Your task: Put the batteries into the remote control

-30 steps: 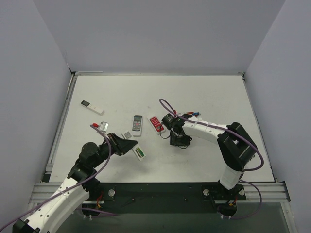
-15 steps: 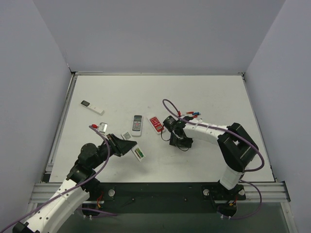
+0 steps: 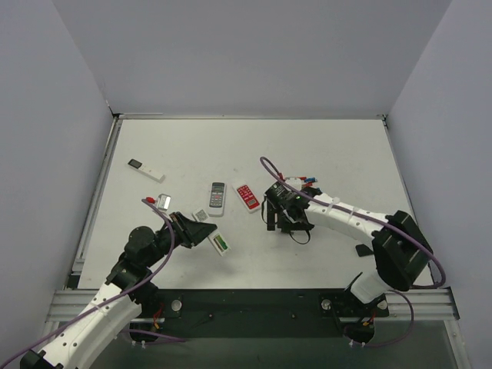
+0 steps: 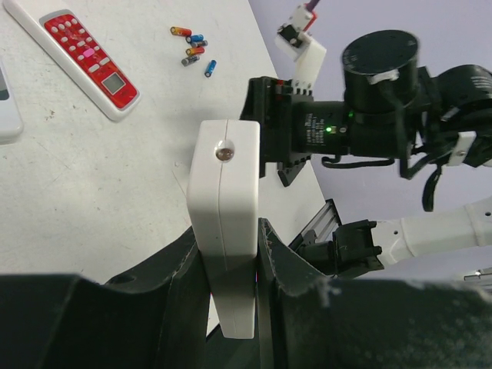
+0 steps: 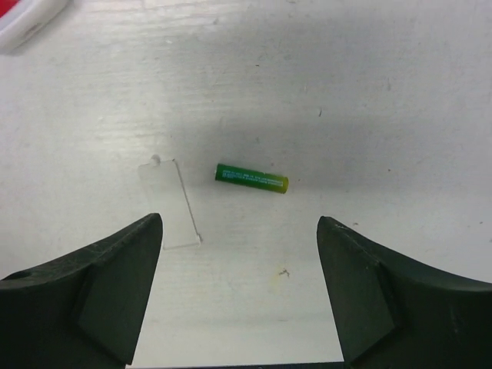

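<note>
Plain white table (image 3: pixel 330 146) boxed in by pale grey-lilac walls (image 3: pixel 254 54) on three sides, with a metal rail along the near edge where both arms are bolted. The surface looks a bit scuffed up close in the right wrist view.

The remote (image 4: pixel 228 200) is off the table. The left gripper (image 4: pixel 228 246) has it pinched edge-on, fingers pressed against both flat sides. From above, the remote (image 3: pixel 221 243) sticks out of the left gripper (image 3: pixel 201 234) toward the middle of the table, with a bit of green showing on its face.

The right gripper (image 5: pixel 240 227) is spread wide and pointing down at the table. A single green battery (image 5: pixel 251 177) lies flat just past the gap between the fingertips, not touching either one. A flat white piece (image 5: pixel 174 206) lies just to its left. From above, the right gripper (image 3: pixel 278 221) sits near the table's middle, well apart from the remote.

The rest of the batteries (image 3: pixel 304 181) are in a small loose pile further back, behind the right arm. The same pile of batteries (image 4: pixel 194 52) shows in the left wrist view, next to a red remote (image 4: pixel 88 61). A grey remote (image 3: pixel 217 197) and a white stick (image 3: pixel 146 170) lie further left.
</note>
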